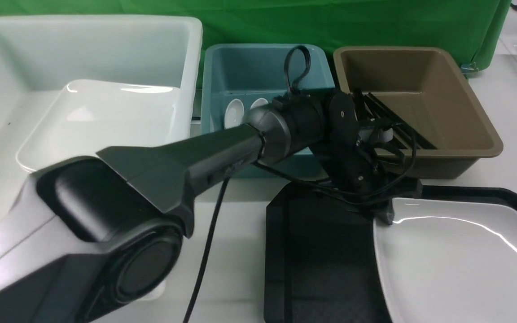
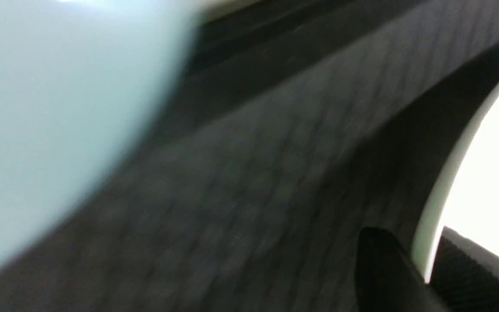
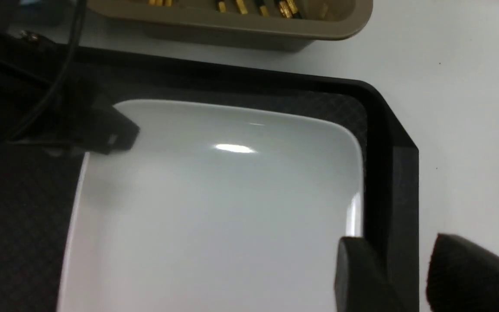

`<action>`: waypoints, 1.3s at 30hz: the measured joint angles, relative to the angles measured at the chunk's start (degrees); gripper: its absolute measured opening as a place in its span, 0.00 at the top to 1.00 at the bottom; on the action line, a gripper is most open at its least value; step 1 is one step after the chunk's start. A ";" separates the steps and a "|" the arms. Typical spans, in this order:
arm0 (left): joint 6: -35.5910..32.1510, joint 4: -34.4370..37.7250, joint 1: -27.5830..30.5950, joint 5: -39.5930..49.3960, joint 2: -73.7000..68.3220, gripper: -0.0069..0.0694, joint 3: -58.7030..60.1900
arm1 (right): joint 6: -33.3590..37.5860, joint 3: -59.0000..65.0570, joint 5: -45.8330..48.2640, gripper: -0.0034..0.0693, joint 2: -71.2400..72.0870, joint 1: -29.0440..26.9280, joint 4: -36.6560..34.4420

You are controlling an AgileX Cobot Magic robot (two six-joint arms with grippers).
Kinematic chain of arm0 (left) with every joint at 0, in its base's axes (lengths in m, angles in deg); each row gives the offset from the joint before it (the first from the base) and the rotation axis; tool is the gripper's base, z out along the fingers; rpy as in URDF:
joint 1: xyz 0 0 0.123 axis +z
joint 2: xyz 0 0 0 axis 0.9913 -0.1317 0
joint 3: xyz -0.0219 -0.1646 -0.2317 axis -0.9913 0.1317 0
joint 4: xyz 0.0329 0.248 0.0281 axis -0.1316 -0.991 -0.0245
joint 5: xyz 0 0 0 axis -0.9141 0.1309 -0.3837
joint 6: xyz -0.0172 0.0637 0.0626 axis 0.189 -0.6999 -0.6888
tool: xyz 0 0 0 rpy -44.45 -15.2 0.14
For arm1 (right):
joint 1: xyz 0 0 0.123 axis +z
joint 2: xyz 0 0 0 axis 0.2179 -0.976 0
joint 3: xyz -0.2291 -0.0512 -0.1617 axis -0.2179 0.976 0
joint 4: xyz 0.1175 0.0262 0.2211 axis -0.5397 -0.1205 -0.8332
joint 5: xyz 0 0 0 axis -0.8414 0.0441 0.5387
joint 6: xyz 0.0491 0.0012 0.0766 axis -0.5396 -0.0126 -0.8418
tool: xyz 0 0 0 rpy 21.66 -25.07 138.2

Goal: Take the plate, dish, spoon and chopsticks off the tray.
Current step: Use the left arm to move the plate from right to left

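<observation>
Plate – glossy, white, square with rounded corners – lies flat on the right part of the black tray. The tray's patterned left part is bare. I see nothing else on the tray.

Left gripper: my left arm reaches across the table to the plate's far left corner. In the left wrist view one finger sits outside the white rim and the other over the plate's inner face. Both are tight against the rim, with no gap that I can see. I record it as clamped on the plate's rim. The plate itself shows no tilt in the front view.

Right gripper: it hovers at the tray's right side, near the plate's far right corner, jaws apart and grasping nothing. The tray's raised rim runs below the gap between the fingers. This gripper is outside the front view.

Bins along the far side of the table:
- White bin, left: holds a second large white plate, leaning against the bin's wall.
- Blue bin, middle: two small white oval pieces – my arm hides too much of them to name.
- Brown bin, right: the chopsticks, black sticks with gold bands, lie inside.
</observation>
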State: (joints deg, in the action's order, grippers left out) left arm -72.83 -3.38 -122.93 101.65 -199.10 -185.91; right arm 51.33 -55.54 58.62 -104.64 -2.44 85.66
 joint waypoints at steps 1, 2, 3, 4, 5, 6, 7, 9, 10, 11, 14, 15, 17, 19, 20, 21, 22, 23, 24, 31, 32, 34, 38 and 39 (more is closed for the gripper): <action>0.13 -0.93 0.22 0.91 0.38 0.80 -0.05 | 0.00 0.00 0.05 0.58 0.00 0.00 0.00; 0.14 -1.61 0.33 1.54 0.63 0.80 -0.05 | 0.00 0.00 0.06 0.58 0.00 0.00 0.00; 0.20 -4.10 0.63 3.56 1.40 0.80 -0.11 | 0.00 0.00 0.11 0.58 0.00 0.00 0.00; 0.35 -5.30 0.79 4.34 1.69 0.79 -0.18 | 0.00 0.00 0.23 0.58 0.00 0.00 0.00; 0.83 -7.82 1.01 6.00 2.07 0.77 -0.23 | 0.00 0.00 0.50 0.58 0.00 0.00 0.00; 1.22 -9.71 1.25 7.56 2.28 0.76 -0.23 | 0.00 0.00 0.75 0.58 0.00 0.00 0.00; 1.38 -10.65 1.48 8.52 2.33 0.75 -0.23 | 0.00 0.00 1.03 0.58 0.00 0.00 0.00; 1.44 -11.70 2.16 10.64 2.33 0.73 -0.23 | 0.00 0.00 1.92 0.58 0.00 0.00 0.00; 1.71 -12.13 2.45 11.53 2.33 0.73 -0.23 | 0.00 0.00 2.37 0.58 0.00 0.00 0.00; 1.71 -12.20 2.51 11.68 2.33 0.73 -0.23 | 0.00 0.00 2.47 0.58 0.00 0.00 0.00; 2.91 -12.76 2.96 12.84 2.33 0.73 -0.23 | 0.05 0.00 4.18 0.58 0.00 0.00 0.00; 2.97 -12.82 2.96 12.91 2.33 0.73 -0.23 | 0.05 0.00 4.30 0.58 0.00 0.00 0.00; 3.15 -12.83 2.96 13.11 2.33 0.73 -0.23 | 0.05 0.00 4.56 0.58 0.00 0.00 0.00; 3.15 -12.58 2.96 13.15 2.33 0.73 -0.23 | 0.05 0.00 4.56 0.58 0.00 0.00 0.00; 3.15 -12.51 2.96 13.17 2.33 0.73 -0.23 | 0.05 0.00 4.56 0.58 0.00 0.00 0.00; 3.15 -12.45 2.96 13.32 2.33 0.73 -0.23 | 0.05 0.00 4.56 0.58 0.00 0.00 0.00; 3.15 -12.45 2.96 13.38 2.33 0.73 -0.23 | 0.05 0.00 4.56 0.58 0.00 0.00 0.00; 3.15 -12.45 2.96 13.38 2.33 0.71 -0.23 | 0.05 0.00 4.56 0.58 0.00 0.00 0.00; 3.15 -12.69 2.96 13.55 2.16 0.69 -0.23 | 0.05 0.00 4.56 0.58 0.00 0.00 0.00; 3.15 -13.16 2.97 14.54 0.10 0.42 -0.11 | 0.05 0.00 5.11 0.58 0.00 0.00 0.00; 2.92 -13.45 2.97 14.54 0.10 0.39 -0.11 | 0.11 0.00 5.35 0.58 0.00 0.00 0.00; 3.17 -14.91 2.92 14.59 0.51 0.34 -0.11 | 0.30 0.00 6.15 0.58 0.00 0.00 0.00; 4.51 -18.84 2.92 14.58 4.04 0.33 -0.11 | -0.32 0.00 8.09 0.58 0.00 0.00 0.00; 4.51 -20.63 2.92 14.58 6.37 0.38 -0.11 | -1.08 0.00 9.01 0.57 0.00 0.00 0.00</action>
State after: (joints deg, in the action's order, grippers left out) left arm -68.32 -24.00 -120.01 116.23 -192.73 -186.01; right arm 50.26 -55.54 67.64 -104.64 -2.44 85.66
